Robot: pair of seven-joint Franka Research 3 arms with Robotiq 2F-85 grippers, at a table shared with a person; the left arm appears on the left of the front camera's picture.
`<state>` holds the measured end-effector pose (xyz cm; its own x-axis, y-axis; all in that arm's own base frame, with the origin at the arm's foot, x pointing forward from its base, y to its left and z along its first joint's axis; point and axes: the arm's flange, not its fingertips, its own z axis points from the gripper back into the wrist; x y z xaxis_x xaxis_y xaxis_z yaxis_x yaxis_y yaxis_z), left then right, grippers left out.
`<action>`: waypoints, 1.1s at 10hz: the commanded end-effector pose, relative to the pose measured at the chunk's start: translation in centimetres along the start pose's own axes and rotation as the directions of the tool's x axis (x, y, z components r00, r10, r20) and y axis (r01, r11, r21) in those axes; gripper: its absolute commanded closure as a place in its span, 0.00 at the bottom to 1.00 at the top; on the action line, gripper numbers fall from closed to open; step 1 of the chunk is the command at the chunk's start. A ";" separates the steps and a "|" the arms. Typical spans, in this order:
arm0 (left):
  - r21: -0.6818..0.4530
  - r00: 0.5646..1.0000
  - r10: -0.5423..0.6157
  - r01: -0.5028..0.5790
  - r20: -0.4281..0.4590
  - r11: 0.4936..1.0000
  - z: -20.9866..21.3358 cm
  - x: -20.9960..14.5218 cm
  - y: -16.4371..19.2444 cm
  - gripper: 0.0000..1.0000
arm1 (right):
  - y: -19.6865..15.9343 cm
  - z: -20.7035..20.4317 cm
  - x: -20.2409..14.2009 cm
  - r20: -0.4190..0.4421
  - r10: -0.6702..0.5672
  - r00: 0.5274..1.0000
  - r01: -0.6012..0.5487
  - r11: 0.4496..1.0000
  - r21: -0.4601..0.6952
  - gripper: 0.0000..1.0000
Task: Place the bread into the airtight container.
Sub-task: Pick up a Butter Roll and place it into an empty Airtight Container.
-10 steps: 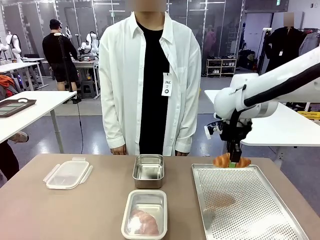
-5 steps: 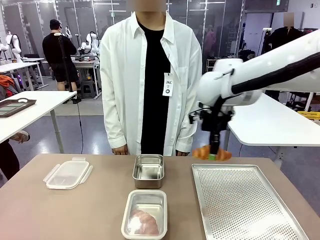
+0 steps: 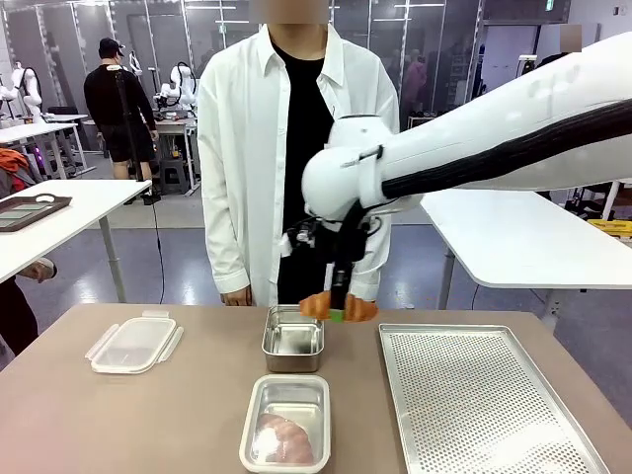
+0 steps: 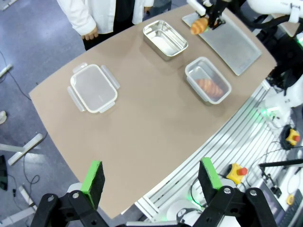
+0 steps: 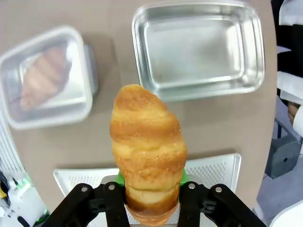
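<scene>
Above the far right corner of the empty steel container (image 3: 293,336) (image 4: 165,39) (image 5: 199,47), the right fingers (image 3: 336,315) (image 5: 188,201) are clamped partly shut on the bread (image 3: 338,307) (image 4: 199,25) (image 5: 147,161). It is a golden croissant, gripped around its middle between the green pads and lifted clear of the desk (image 3: 178,415). It hangs between that container and the perforated metal tray (image 3: 484,395) (image 4: 227,40) (image 5: 213,170), which lies to the container's right. Just on the robot's side of the steel container sits a second container (image 3: 286,423) (image 4: 208,80) (image 5: 45,85) with a pale rim. It holds another croissant and seems to be covered by a clear lid. Well to the left of the steel container lies a loose clear lid (image 3: 133,344) (image 4: 93,88) with clasps, flat on the desk. Beyond the steel container, at the far edge, a person (image 3: 296,148) in a white coat stands with arms hanging down. The left fingers (image 4: 94,178) hover high over the robot's side of the desk, well away from the steel container. They are spread wide with nothing between their green pads.
</scene>
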<state>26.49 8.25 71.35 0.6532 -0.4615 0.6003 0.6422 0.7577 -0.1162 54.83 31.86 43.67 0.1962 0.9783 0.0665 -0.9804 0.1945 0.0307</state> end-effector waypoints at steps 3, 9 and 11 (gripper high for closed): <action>-0.008 1.000 -0.017 0.017 0.000 1.000 0.2 0.1 0.1 0.00 | 0.8 -2.2 7.4 0.021 -0.063 0.998 0.064 0.997 -0.049 0.60; -0.008 1.000 -0.017 0.017 0.000 1.000 0.2 0.1 0.1 0.00 | 1.7 -2.7 8.5 0.045 -0.035 0.998 0.037 0.998 -0.051 0.60; -0.008 1.000 -0.017 0.017 0.000 1.000 0.2 0.1 0.1 0.00 | 1.7 -2.7 8.5 0.045 -0.035 0.998 0.037 0.998 -0.051 0.60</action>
<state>26.49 8.25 71.35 0.6532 -0.4616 0.6002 0.6422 0.7577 -0.1162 54.96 40.82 41.49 0.2266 0.9682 0.1061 -0.9726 0.2307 -0.0278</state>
